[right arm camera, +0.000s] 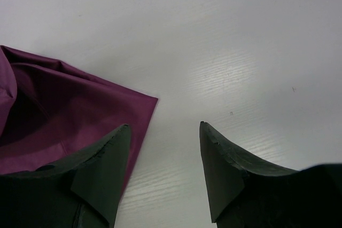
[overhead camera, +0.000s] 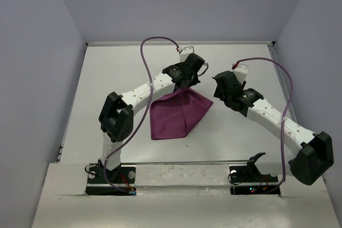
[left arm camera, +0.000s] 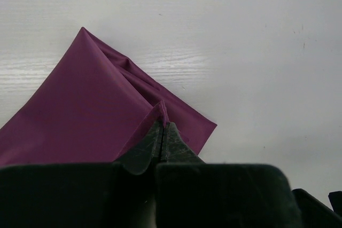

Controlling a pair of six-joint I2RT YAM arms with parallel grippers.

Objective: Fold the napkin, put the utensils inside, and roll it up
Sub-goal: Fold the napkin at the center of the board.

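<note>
Currently: left gripper (left arm camera: 164, 128) fingers are clenched on a raised pinch of the napkin (overhead camera: 173, 115). Right gripper (right arm camera: 163, 153) fingers are partly open and grasp nothing, hovering over the bare table (right arm camera: 240, 52) just beside the cloth's right corner.

Risks from here:
1. The pinch is thin. Only a small ridge of cloth shows between the left fingertips in the wrist view. A quick pull could slip it free, and the fold would land short or skewed.
2. Nothing pins the rest of the cloth, and the right arm is not touching it. The lifted part may drag the whole napkin across the smooth table instead of folding it over.
3. I cannot tell whether the pinch holds one layer or several. If several, the fold would likely bunch.
4. No utensils show in any view, so the placing step looks far off.

Napkin appearance: plum-purple, plain, soft. It lies mid-table between the arms, nearer the left one. In the top view its outline is an irregular pointed shape, not a flat square. The far edge is tented up to the left fingers, with creases running down from the pinch. The near part lies flat.
</note>
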